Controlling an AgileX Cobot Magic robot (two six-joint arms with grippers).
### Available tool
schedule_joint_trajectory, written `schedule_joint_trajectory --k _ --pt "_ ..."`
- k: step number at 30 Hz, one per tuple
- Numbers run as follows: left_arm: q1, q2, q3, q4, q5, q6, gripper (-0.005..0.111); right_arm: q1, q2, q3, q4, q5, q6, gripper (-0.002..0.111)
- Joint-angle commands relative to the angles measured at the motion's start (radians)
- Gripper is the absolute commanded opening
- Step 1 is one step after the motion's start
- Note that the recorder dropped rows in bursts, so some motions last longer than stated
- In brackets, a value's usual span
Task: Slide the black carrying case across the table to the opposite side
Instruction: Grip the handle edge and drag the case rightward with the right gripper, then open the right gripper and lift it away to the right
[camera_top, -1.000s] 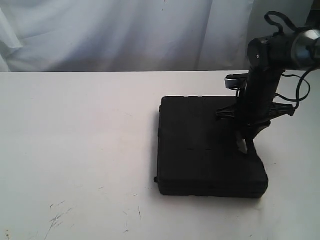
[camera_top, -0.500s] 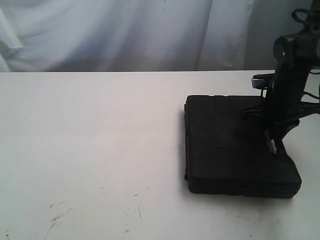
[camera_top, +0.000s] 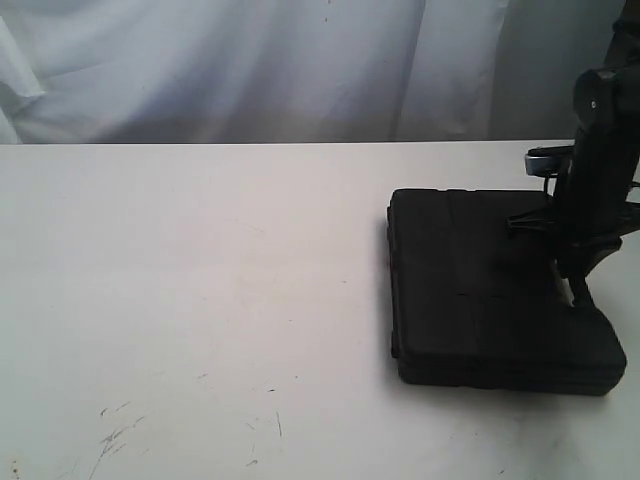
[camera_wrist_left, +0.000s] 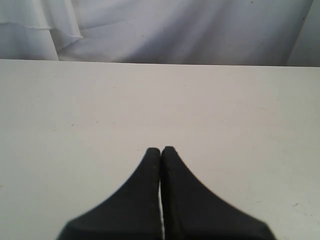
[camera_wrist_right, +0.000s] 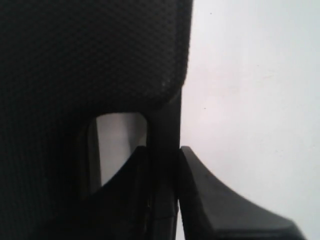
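While right pincer (camera_wrist_right: 163, 152) clamps its handle, black carrying case (camera_top: 470, 290) flat beneath it

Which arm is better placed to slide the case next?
Right. The right gripper is clamped on the handle of the black carrying case, at its right edge in the exterior view. The left gripper is shut over the table, with no case in its view.

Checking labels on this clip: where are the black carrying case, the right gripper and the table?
black carrying case (camera_top: 480, 300), exterior view, middle of its lid.
right gripper (camera_top: 578, 296), exterior view, tips of its fingers.
table (camera_top: 200, 260), exterior view, bare white top.
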Motion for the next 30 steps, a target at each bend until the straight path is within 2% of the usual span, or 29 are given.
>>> schedule_joint_trajectory --k 1,20,28,30 --pt "0.001 -0.004 0.004 0.000 -0.010 -0.002 0.000 -0.029 -0.012 0.000 -0.045 0.005 -0.014 0.000" --pt "0.001 -0.004 0.004 0.000 -0.010 -0.002 0.000 -0.041 -0.014 0.000 -0.038 -0.021 -0.029 0.002" --pt "0.001 -0.004 0.004 0.000 -0.010 -0.002 0.000 -0.043 -0.044 0.000 -0.007 -0.046 -0.066 0.034" --pt "0.001 -0.004 0.004 0.000 -0.010 -0.002 0.000 -0.049 -0.054 0.000 0.000 -0.046 -0.052 0.039"
